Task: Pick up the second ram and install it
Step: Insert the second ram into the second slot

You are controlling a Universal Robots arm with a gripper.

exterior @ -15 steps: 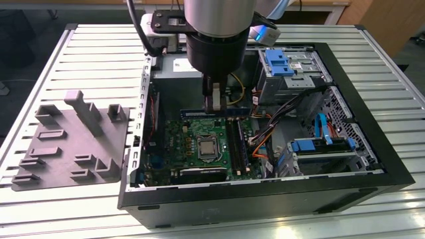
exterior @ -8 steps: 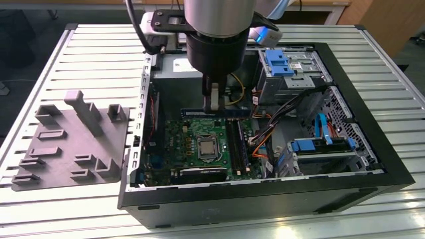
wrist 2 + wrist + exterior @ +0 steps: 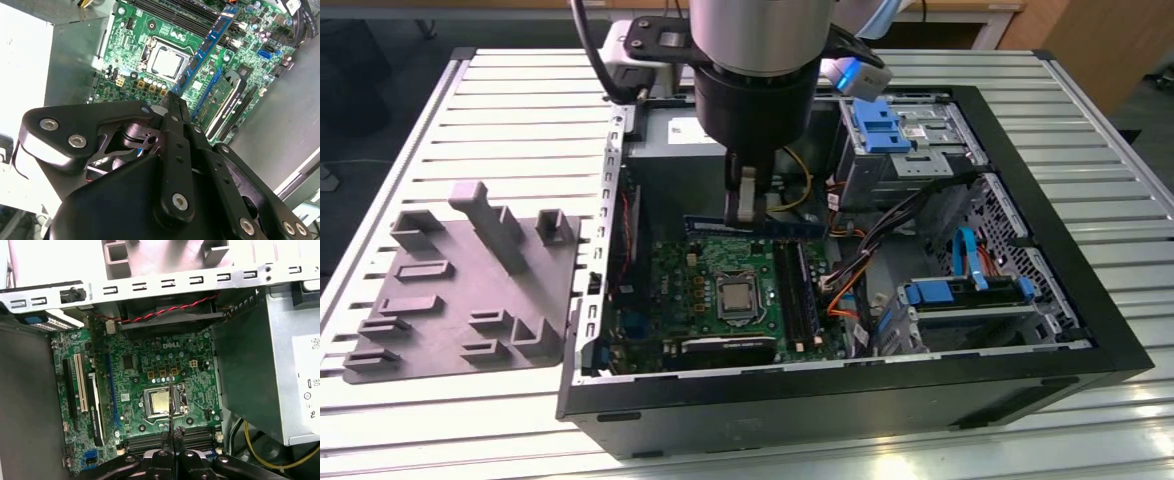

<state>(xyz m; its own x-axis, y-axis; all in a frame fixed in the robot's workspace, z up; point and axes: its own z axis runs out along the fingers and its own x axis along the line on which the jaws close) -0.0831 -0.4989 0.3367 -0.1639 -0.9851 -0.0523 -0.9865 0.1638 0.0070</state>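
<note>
The second ram [image 3: 781,227] is a long, narrow, dark stick that hangs level inside the open computer case, above the far part of the green motherboard [image 3: 707,275]. My gripper [image 3: 744,213] is shut near the middle of it. In the second wrist view the ram [image 3: 205,47] runs out from my gripper [image 3: 172,101] past the processor [image 3: 167,62]. The first wrist view shows the ram [image 3: 170,405] edge-on, as a thin line rising from my gripper [image 3: 173,432]. The long black memory slots [image 3: 795,292] lie beside the processor and run crosswise to the stick.
A grey moulded holder [image 3: 460,290] lies on the slatted table at the exterior view's left. Inside the case are the power supply [image 3: 270,365], blue drive brackets [image 3: 881,130], loose cables [image 3: 854,270] and an upright expansion card [image 3: 97,390]. The case walls [image 3: 854,395] close the space in.
</note>
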